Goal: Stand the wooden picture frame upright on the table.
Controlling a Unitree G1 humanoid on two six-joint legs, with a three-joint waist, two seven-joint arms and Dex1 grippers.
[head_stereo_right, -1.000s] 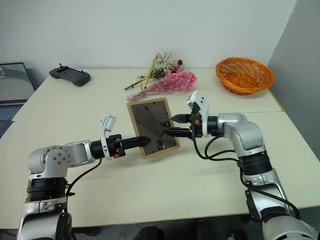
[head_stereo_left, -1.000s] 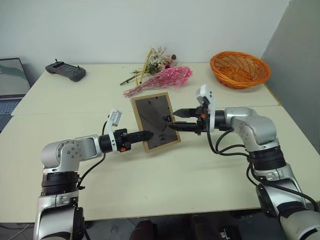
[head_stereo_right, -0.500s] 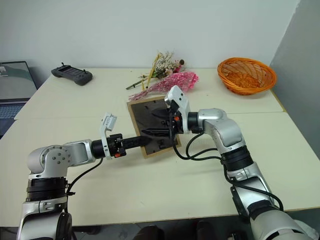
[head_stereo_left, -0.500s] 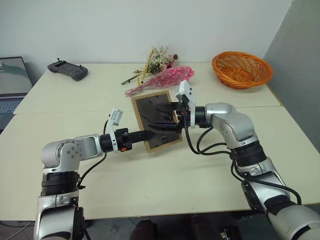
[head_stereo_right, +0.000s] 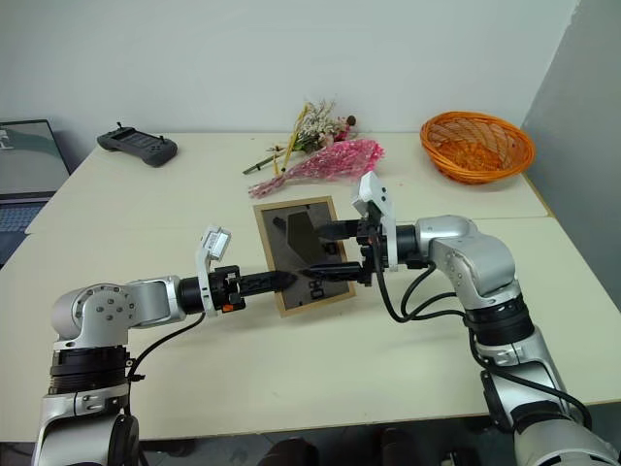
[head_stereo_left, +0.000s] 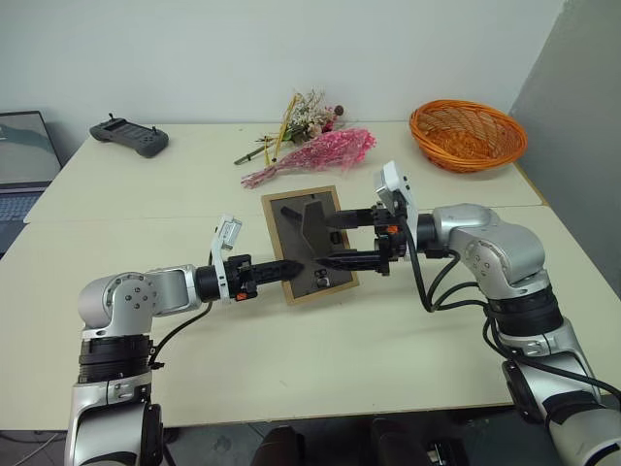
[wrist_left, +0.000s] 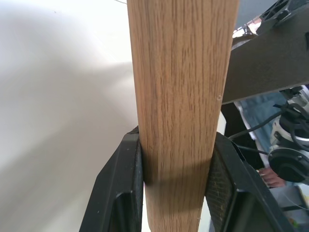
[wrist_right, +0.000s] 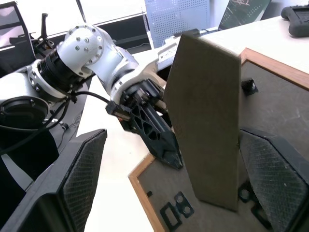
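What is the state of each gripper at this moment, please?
Left gripper: closed on the wooden picture frame's edge.
Right gripper: open, jaws either side of the folded-out easel stand, holding nothing.

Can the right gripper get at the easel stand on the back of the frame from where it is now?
Probably yes: the right gripper is open with the easel stand swung out between its fingers, unobstructed, while the left gripper clamps the wooden picture frame.

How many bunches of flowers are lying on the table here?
2. A pink bunch lies on the far half of the table, just behind the wooden picture frame; a paler dried bunch lies behind it, nearer the wall.
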